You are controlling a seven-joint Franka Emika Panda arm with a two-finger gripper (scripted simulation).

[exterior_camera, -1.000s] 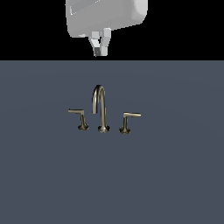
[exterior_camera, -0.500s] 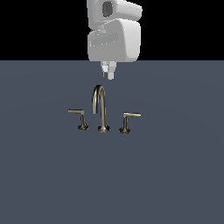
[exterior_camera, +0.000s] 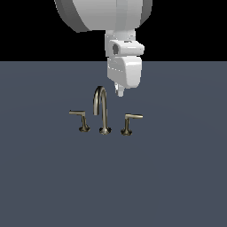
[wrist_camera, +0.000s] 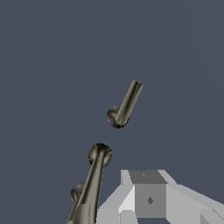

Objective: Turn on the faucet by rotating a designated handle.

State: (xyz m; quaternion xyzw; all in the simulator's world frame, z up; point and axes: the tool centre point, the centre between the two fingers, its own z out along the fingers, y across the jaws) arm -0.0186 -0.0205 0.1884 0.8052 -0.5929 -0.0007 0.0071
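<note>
Near the middle of the dark grey surface (exterior_camera: 177, 186) stands the faucet (exterior_camera: 103, 110), its arched spout flanked by two short levers. The designated handle (exterior_camera: 131, 121) is the one at the exterior view's right, on its flared post, with its thin arm lying roughly level and pointing away from the spout towards the surface's edge on that same side. The twin lever (exterior_camera: 80, 119) mirrors it on the far side of the spout.

The end effector (exterior_camera: 119, 92) hangs from the white arm (exterior_camera: 125, 66) above the faucet set, apart from all of it, its tip showing in the exterior view between the top of the spout and the designated handle. Nothing is in its grasp. How far its fingers stand apart cannot be told: the exterior view shows only a narrow pale tip, and the wrist view shows grey gripper body at the frame's edge without clear fingertips.

The relation that matters is this: the handle lies below the end effector and a little towards the exterior view's right. In the wrist view the designated handle (wrist_camera: 124, 106) appears as a short bar running out from its round post, well clear of the gripper body. I judge the approach still in hand; the next move likely calls for descending beside the lever arm, across its long axis, so a sideways push turns it about the post.
</note>
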